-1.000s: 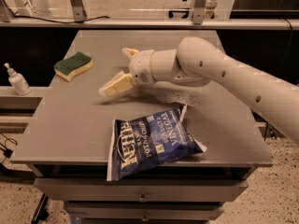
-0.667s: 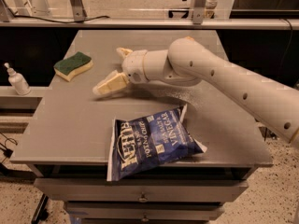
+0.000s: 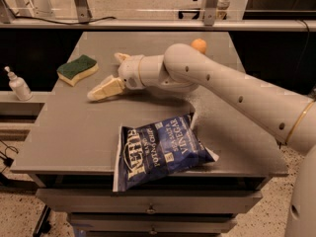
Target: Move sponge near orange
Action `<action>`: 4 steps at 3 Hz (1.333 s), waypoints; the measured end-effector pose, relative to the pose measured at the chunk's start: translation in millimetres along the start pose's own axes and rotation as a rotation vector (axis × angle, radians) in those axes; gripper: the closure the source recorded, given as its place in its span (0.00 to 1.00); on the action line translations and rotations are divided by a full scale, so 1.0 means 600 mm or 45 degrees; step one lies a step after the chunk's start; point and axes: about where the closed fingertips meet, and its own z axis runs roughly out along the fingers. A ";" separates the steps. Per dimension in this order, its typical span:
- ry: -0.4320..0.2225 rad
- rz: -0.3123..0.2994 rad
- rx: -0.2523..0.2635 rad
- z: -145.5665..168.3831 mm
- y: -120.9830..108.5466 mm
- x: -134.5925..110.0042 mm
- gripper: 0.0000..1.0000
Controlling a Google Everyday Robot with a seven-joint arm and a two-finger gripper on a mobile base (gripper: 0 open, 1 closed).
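The sponge (image 3: pixel 77 68), dark green top over pale yellow foam, lies on the grey table (image 3: pixel 74 132) at the back left. The orange (image 3: pixel 199 45) sits at the back of the table, partly hidden behind my arm. My gripper (image 3: pixel 104 76) hangs low over the table just right of the sponge, not touching it. Its two cream fingers (image 3: pixel 104 88) are spread apart and hold nothing.
A blue chip bag (image 3: pixel 160 149) lies at the table's front, overhanging the edge. A small white bottle (image 3: pixel 19 84) stands on a lower shelf to the left. My white arm (image 3: pixel 237 95) reaches in from the right. A rail with posts runs behind the table.
My gripper has moved left, closer to the sponge. The sponge, the orange and the chip bag have not moved.
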 end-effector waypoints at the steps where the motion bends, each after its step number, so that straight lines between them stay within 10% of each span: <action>1: -0.021 0.032 -0.001 0.028 -0.001 0.001 0.00; 4: -0.057 0.058 -0.028 0.111 -0.029 -0.045 0.00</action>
